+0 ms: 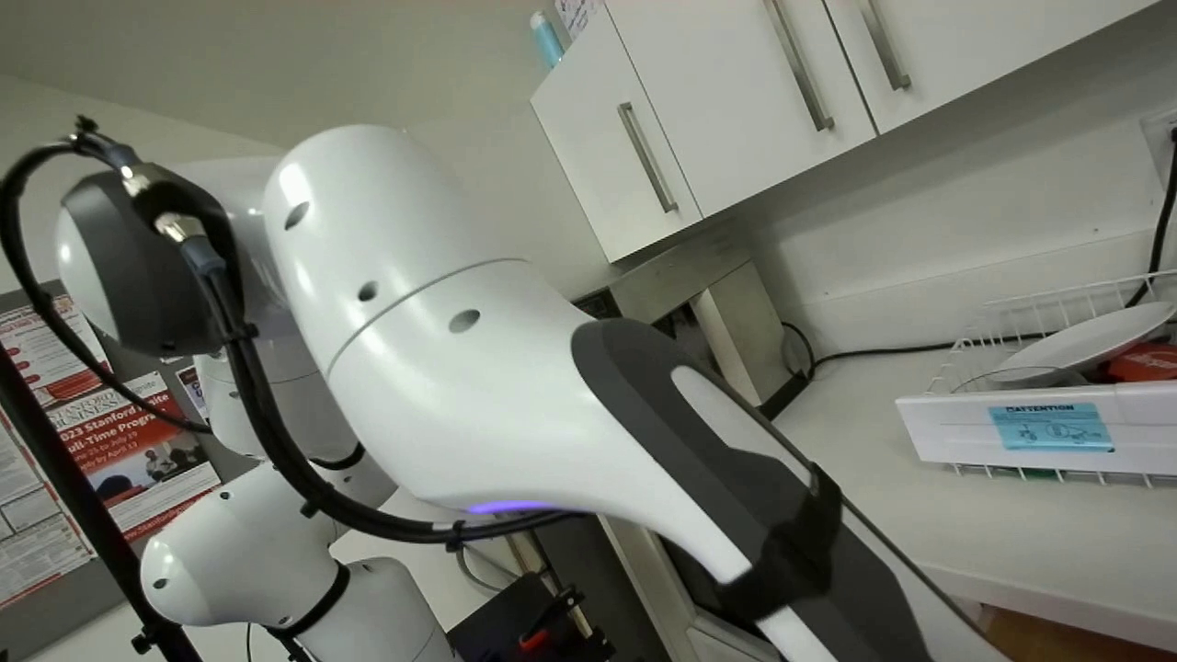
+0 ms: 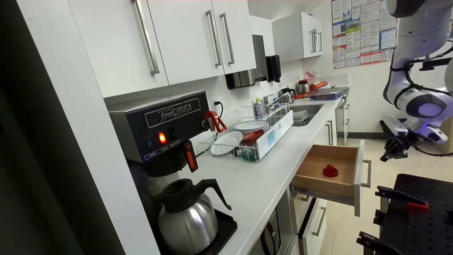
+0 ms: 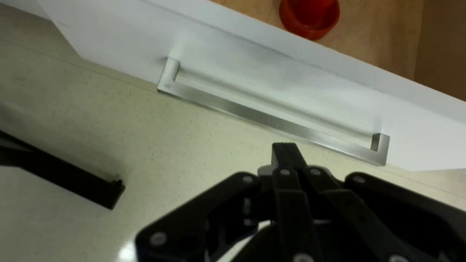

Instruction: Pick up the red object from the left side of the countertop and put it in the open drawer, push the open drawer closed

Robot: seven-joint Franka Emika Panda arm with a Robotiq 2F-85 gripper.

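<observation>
The red object (image 2: 330, 171), round with an upright knob, lies inside the open drawer (image 2: 311, 166). Part of the red object (image 3: 309, 22) shows at the top of the wrist view, behind the white drawer front (image 3: 233, 69). The drawer stands pulled out below the countertop (image 2: 279, 173). Its metal bar handle (image 3: 273, 123) crosses the wrist view. My gripper (image 3: 287, 151) is shut with its fingertips together and nothing between them. It is outside the drawer, on the handle side, apart from the handle. In an exterior view the gripper (image 2: 387, 157) hangs in the air beyond the drawer front.
A black perforated cart top (image 2: 421, 216) with clamps stands near the drawer. A white dish rack (image 2: 274, 136) with plates and another red item (image 2: 252, 137) stands on the countertop. A coffee machine (image 2: 170, 124) and a steel pot (image 2: 189, 223) are nearer the camera.
</observation>
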